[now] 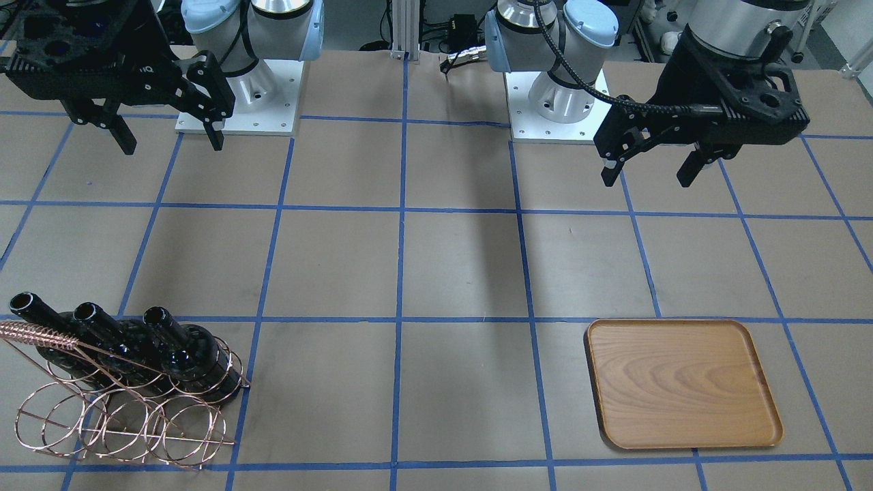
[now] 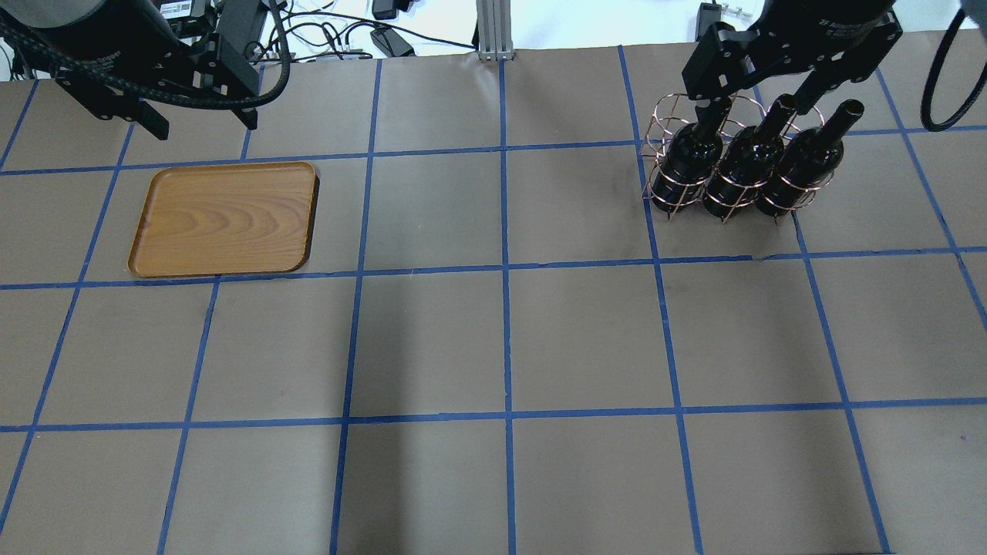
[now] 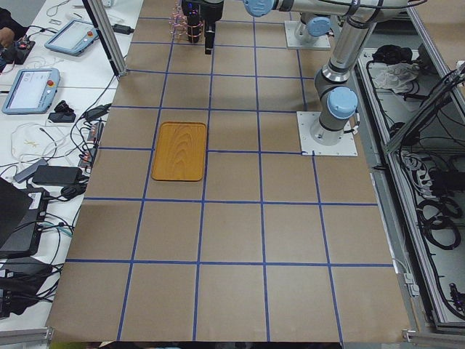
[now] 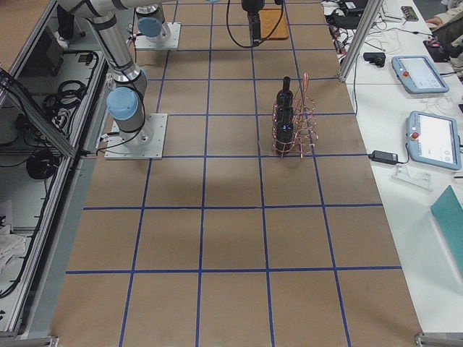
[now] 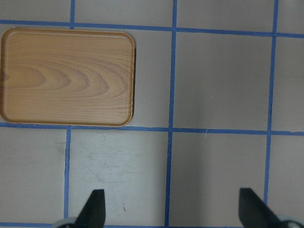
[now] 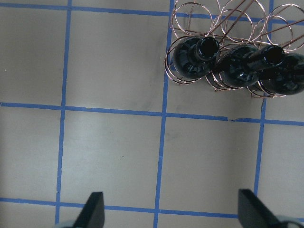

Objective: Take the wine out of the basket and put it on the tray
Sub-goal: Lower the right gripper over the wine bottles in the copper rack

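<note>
Three near-black wine bottles stand upright in the copper wire basket (image 1: pixel 123 423), the nearest to the table's middle being one bottle (image 1: pixel 194 365). In the overhead view the basket (image 2: pixel 654 131) holds the bottles (image 2: pixel 740 173) at the far right. The wooden tray (image 1: pixel 682 382) lies flat and bare on the other side, also in the overhead view (image 2: pixel 224 220) and the left wrist view (image 5: pixel 66 76). My right gripper (image 1: pixel 172 144) hangs open and empty, high above the table, with the bottles (image 6: pixel 194 59) ahead of it. My left gripper (image 1: pixel 646 179) is open and empty, high, back from the tray.
Brown paper with blue tape grid lines covers the table (image 2: pixel 501 339). The two arm bases (image 1: pixel 239 95) stand at the robot's edge. Tablets and cables lie on the side bench (image 4: pixel 427 130) beyond the far edge.
</note>
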{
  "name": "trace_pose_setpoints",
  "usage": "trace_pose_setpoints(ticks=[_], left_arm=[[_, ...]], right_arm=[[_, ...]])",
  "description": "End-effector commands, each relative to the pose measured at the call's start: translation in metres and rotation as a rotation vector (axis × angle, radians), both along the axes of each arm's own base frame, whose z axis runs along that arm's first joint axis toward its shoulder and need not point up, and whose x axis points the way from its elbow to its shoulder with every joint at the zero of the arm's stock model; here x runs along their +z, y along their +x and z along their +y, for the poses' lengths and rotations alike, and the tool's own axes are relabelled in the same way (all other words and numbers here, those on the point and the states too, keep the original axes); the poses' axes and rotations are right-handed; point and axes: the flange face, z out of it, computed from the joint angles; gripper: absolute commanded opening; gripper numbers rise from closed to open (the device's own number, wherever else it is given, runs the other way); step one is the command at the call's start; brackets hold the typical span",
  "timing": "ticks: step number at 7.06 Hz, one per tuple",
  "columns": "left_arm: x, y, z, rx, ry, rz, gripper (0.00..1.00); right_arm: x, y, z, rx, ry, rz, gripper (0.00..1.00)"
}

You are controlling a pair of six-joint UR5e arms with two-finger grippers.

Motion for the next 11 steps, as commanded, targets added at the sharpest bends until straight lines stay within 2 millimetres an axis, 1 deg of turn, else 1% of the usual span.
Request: trace_pose_setpoints(ticks=[1,2,3,4,5,6,7,8,9,10,11], left_arm=[[0.000,0.001,0.000,-0.002,0.000,-0.001,1.00],[0.000,0.000,0.000,-0.003,0.000,-0.001,1.00],[0.000,0.001,0.000,-0.003,0.000,-0.001,1.00],[0.000,0.001,0.000,-0.002,0.000,-0.002,1.00],[0.000,0.000,0.000,-0.003,0.000,-0.001,1.00],[0.000,0.000,0.001,-0.005,0.000,-0.002,1.00],[0.000,0.000,0.000,-0.005,0.000,-0.002,1.00],[0.000,0.000,0.001,-0.005,0.000,-0.002,1.00],[0.000,0.000,0.001,-0.005,0.002,-0.002,1.00],[0.000,0.000,0.001,-0.006,0.000,-0.003,1.00],[0.000,0.001,0.001,-0.005,0.000,-0.003,1.00]], right_arm=[[-0.008,0.002,-0.004,0.003,0.007,-0.016,1.00],[-0.021,0.004,-0.010,0.006,0.032,-0.030,1.00],[-0.018,0.005,-0.009,0.004,0.036,-0.047,1.00],[-0.018,0.001,-0.013,-0.004,0.026,-0.053,1.00],[-0.025,-0.001,-0.016,-0.009,0.043,-0.042,1.00],[-0.025,-0.011,-0.020,-0.026,0.041,-0.036,1.00],[-0.038,-0.033,-0.034,-0.064,0.060,-0.019,1.00],[-0.066,-0.071,-0.057,-0.112,0.114,-0.018,1.00],[-0.078,-0.104,-0.067,-0.169,0.134,-0.022,1.00],[-0.104,-0.115,-0.084,-0.166,0.163,0.005,1.00],[-0.111,-0.120,-0.099,-0.117,0.095,0.028,1.00]])
